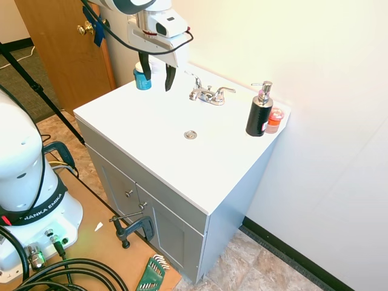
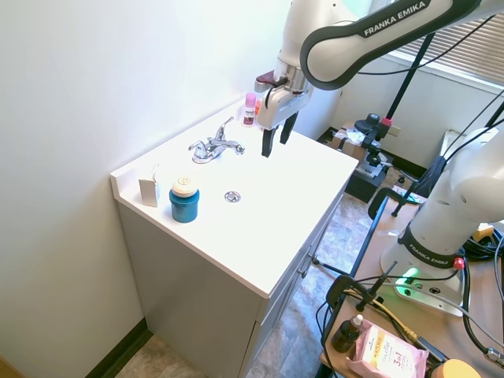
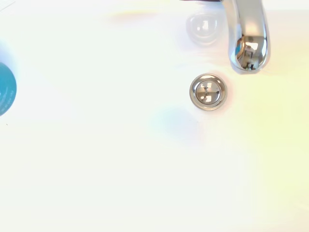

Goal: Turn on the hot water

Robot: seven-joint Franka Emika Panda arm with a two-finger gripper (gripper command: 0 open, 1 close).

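- The white vanity top with its moulded-in sink basin [image 1: 151, 130] carries everything; the round chrome drain [image 1: 190, 134] sits near its middle, in front of the tap.
- The white Franka arm's two-finger gripper [image 1: 157, 80] hangs above the basin's front-left part, pointing down. Its dark fingers [image 1: 170, 76] stand apart with only air between them, holding nothing. I judge this to be a poised approach, set high enough to clear the tap before coming down.
- The black pump soap bottle [image 1: 259, 113] and the small pink jar [image 1: 276, 119] just beside it stand at the far-right corner, well apart from the gripper.
- The teal round tub with a cream lid [image 2: 184, 201] stands at the far-left, near the gripper, probably parked out of the basin.
- The small two-handled chrome faucet [image 1: 208, 94] sits at the far edge, spout pointing toward the drain.
- The hot water, its slim chrome left lever [image 1: 197, 81], angles up and leftward, beyond the gripper and untouched.
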